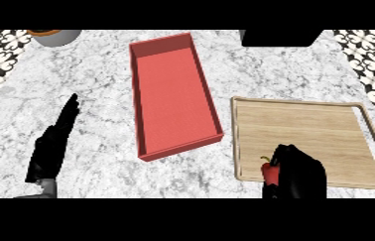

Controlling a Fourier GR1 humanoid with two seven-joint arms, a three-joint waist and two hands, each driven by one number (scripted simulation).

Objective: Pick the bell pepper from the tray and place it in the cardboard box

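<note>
A red bell pepper [269, 171] with a green stem lies at the near left corner of the wooden tray [307, 131]. My right hand [299, 174] is curled round it from the right and hides most of it. The box [176, 93] is a long red open container standing left of the tray, with nothing inside. My left hand [51, 146] rests open at the lower left, fingers straight and pointing up, well away from the box.
A grey pot [55, 35] with an orange rim sits at the far left corner. A black object [281, 37] stands at the far edge right of centre. Patterned tiles border the marble counter on both sides.
</note>
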